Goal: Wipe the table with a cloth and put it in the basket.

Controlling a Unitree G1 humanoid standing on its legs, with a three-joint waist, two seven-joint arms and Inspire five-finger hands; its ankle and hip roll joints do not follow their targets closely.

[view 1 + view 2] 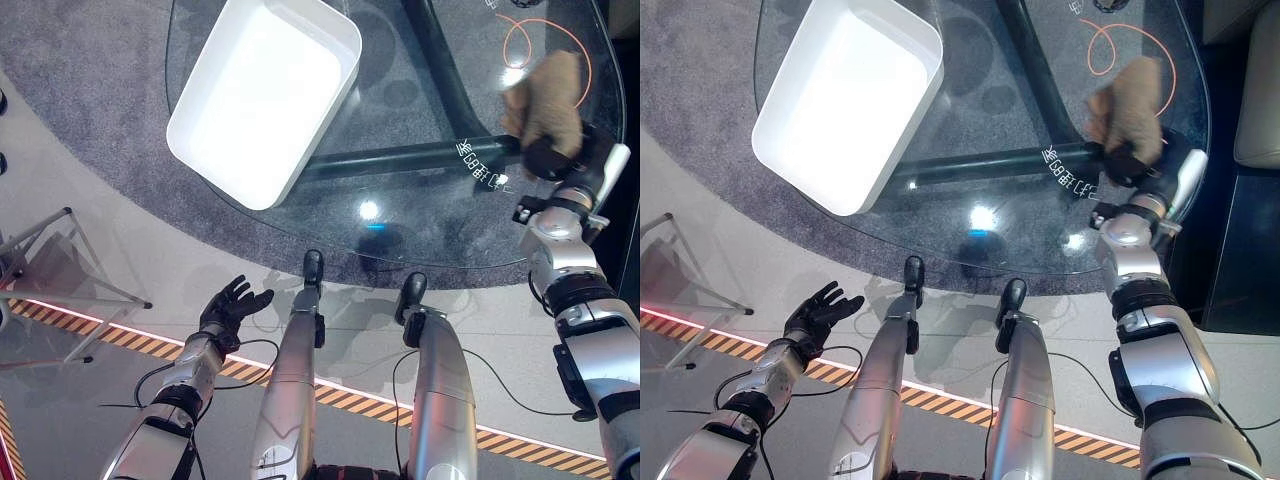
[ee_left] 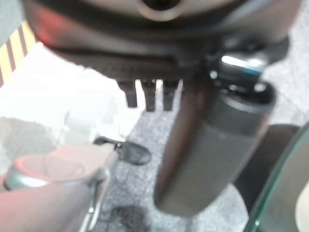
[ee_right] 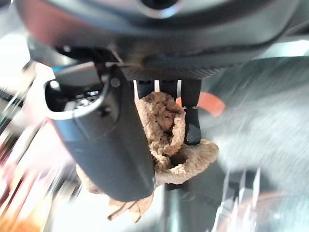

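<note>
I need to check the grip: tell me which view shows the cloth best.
The right wrist view: the brown cloth shows bunched between the right hand's thumb and fingers. Both eye views show it from above, held over the glass table over an orange mark.

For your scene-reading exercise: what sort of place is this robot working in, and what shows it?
Probably a demo or test space, not a home: striped hazard tape on the floor, a round glass table on grey carpet, a stand's metal legs.
</note>
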